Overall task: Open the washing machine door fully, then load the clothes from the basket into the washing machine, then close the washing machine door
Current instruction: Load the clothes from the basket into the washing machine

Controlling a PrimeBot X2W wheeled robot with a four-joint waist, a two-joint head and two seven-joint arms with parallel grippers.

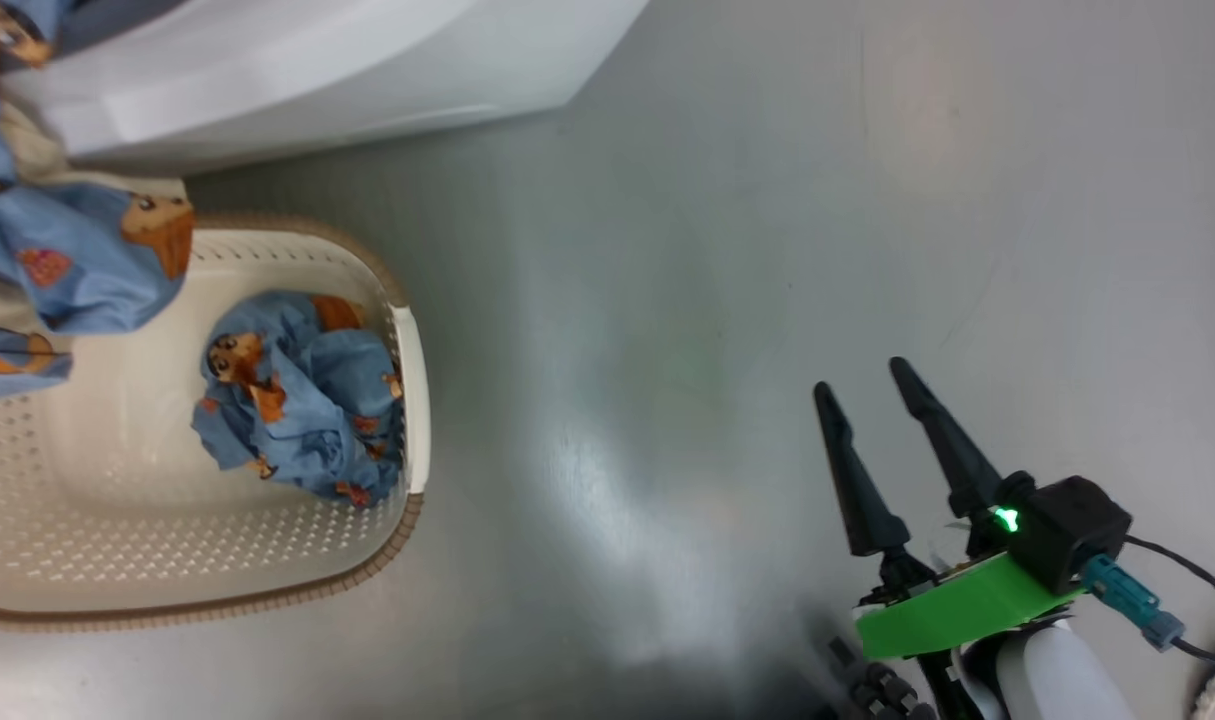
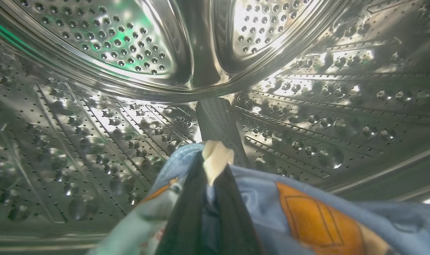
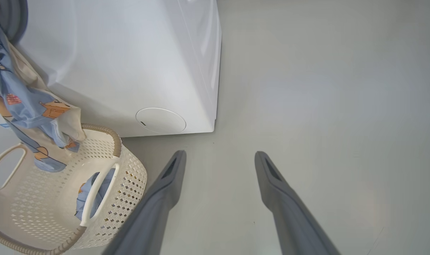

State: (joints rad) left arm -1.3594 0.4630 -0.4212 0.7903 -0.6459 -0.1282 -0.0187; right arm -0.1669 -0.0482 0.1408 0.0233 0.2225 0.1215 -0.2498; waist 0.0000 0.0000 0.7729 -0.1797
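The washer (image 3: 130, 63) is seen first, its white front spread from nine to twelve o'clock in the right wrist view. Its drum (image 2: 94, 148) is looked into from the left wrist: perforated steel is wrapped all round, and a dark paddle (image 2: 215, 117) is set dead centre. Grey floor (image 1: 767, 250) is laid out from twelve to five o'clock in the head view.

The basket (image 1: 412, 380) is stood on that floor at eight o'clock in the head view, just in front of the washer. A crumpled blue bundle (image 1: 302, 395) is left inside it, tucked against the three o'clock wall.

A bear-print garment (image 3: 23, 102) is strung from the washer's mouth at ten o'clock in the right wrist view and is hung down above the basket's far rim. Whether that rim is touched cannot be told.

The garment's other end is carried inside the drum by the left gripper (image 2: 216, 164), whose fingers are pinched together on it, with a cream piece (image 2: 217, 156) poking out at the tips.

The right gripper (image 1: 860, 378) is held at four o'clock in the head view, fingers spread with nothing between them, above bare floor and well apart from the basket.

A round cap (image 3: 160, 120) is spotted low on the washer's front.
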